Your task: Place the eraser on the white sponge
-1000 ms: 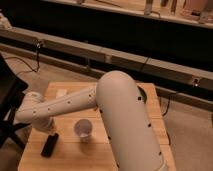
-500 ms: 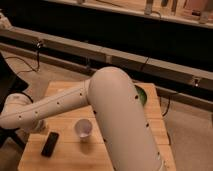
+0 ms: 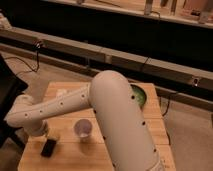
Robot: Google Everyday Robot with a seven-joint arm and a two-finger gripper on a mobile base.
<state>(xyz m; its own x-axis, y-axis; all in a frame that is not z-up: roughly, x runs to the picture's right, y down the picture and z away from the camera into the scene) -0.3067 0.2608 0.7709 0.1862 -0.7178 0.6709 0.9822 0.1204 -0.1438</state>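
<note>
The eraser (image 3: 48, 147) is a small dark block lying flat near the front left corner of the wooden table (image 3: 125, 152). A small pale patch (image 3: 62, 92) at the table's back left looks like the white sponge. My white arm reaches from the right across the table to the left, and bends back at its end. The gripper (image 3: 46, 134) hangs just above and behind the eraser, very close to it. No contact between them can be made out.
A purplish plastic cup (image 3: 83, 130) stands upright just right of the eraser. A green bowl (image 3: 138, 95) sits at the back right, partly behind my arm. A long bench with cables runs behind the table.
The arm's end has shifted slightly at about the same height, bringing the gripper close over the eraser. The eraser and the cup have not moved.
</note>
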